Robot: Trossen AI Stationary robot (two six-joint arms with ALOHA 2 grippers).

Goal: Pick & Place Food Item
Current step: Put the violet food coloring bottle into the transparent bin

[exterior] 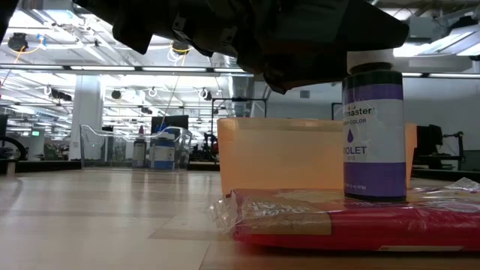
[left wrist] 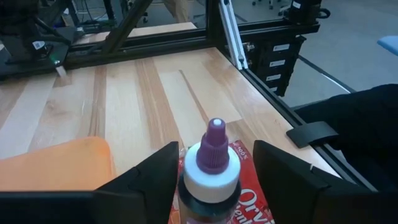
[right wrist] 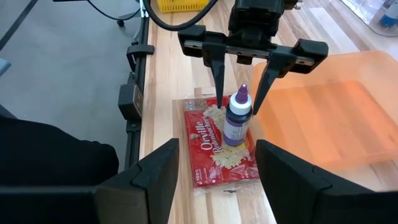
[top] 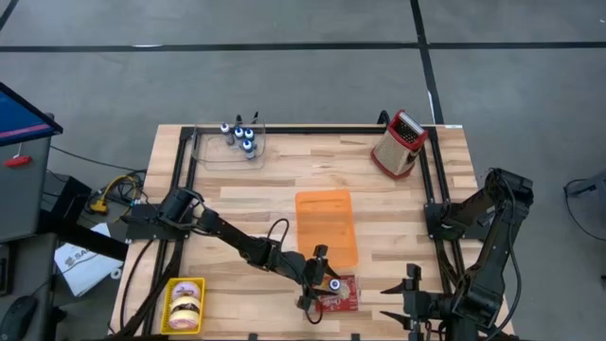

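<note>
A small violet food-colour bottle (right wrist: 237, 124) with a white collar and purple cap stands upright on a red popcorn packet (right wrist: 214, 152), which lies flat on the table near its front edge. My left gripper (right wrist: 239, 106) reaches in level from the table's left. It is open, with one finger on each side of the bottle's cap and collar (left wrist: 211, 168). A narrow gap shows on both sides. My right gripper (top: 412, 284) hangs open above the table's front right, pointing slantwise down toward the packet, with nothing between its fingers.
A translucent orange tray (top: 327, 227) lies just beyond the packet. A metal grater (top: 398, 144) stands at the far right. At the far left is a clear tray of small bottles (top: 232, 142), and a yellow basket (top: 185, 305) sits at the near left. Bare wood lies between them.
</note>
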